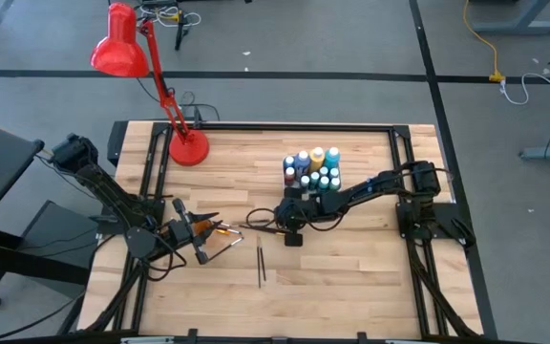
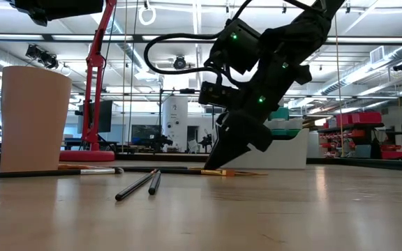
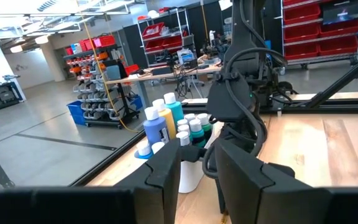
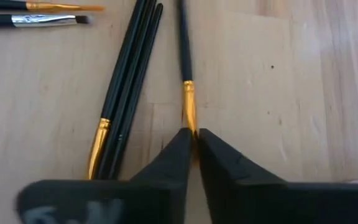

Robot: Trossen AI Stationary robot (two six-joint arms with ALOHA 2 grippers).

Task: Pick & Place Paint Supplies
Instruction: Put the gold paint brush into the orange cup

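Wooden tabletop, pale and bare around the work, carries loose paintbrushes while the paint bottles (image 1: pixel 314 168) stand clustered in a white tray (image 2: pixel 295 150) behind. Down at the boards, the right gripper (image 4: pixel 194 138) has its fingers pinched nearly together on one brush (image 4: pixel 186 74) — the gold ferrule runs straight into the gap between the tips, handle pointing away, so the hold looks thin. Lifting slowly and level should keep the brush from swivelling or slipping out. Three more brushes (image 4: pixel 126 81) lie just beside it, apart from the fingers. Over by the orange cup (image 2: pixel 32 118), the left gripper (image 3: pixel 199 177) waits with its fingers apart, holding nothing
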